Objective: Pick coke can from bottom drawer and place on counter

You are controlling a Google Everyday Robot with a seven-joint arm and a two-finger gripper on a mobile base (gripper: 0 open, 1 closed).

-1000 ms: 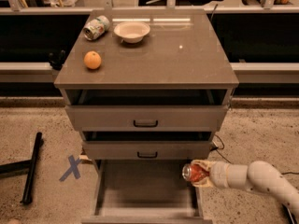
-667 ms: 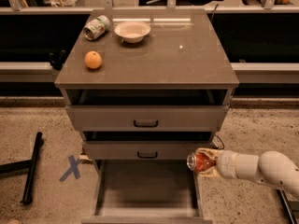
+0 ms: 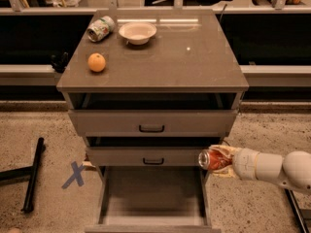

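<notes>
My gripper (image 3: 217,159) comes in from the right on a white arm and is shut on the coke can (image 3: 210,159). The red can lies sideways in the fingers, its silver end facing left. It hangs beside the right end of the middle drawer front, above the right edge of the bottom drawer (image 3: 151,191). That drawer is pulled out and its flat floor is bare. The counter (image 3: 184,57) is the grey-brown cabinet top, well above the can.
On the counter stand an orange (image 3: 96,62), a white bowl (image 3: 138,32) and a green-and-white can (image 3: 100,28) lying on its side. The two upper drawers are slightly open. A black bar (image 3: 33,174) and a blue X mark (image 3: 74,174) are on the floor at left.
The gripper has lifted the can out of the bottom drawer's right side, up and slightly to the right, to the level of the middle drawer front.
</notes>
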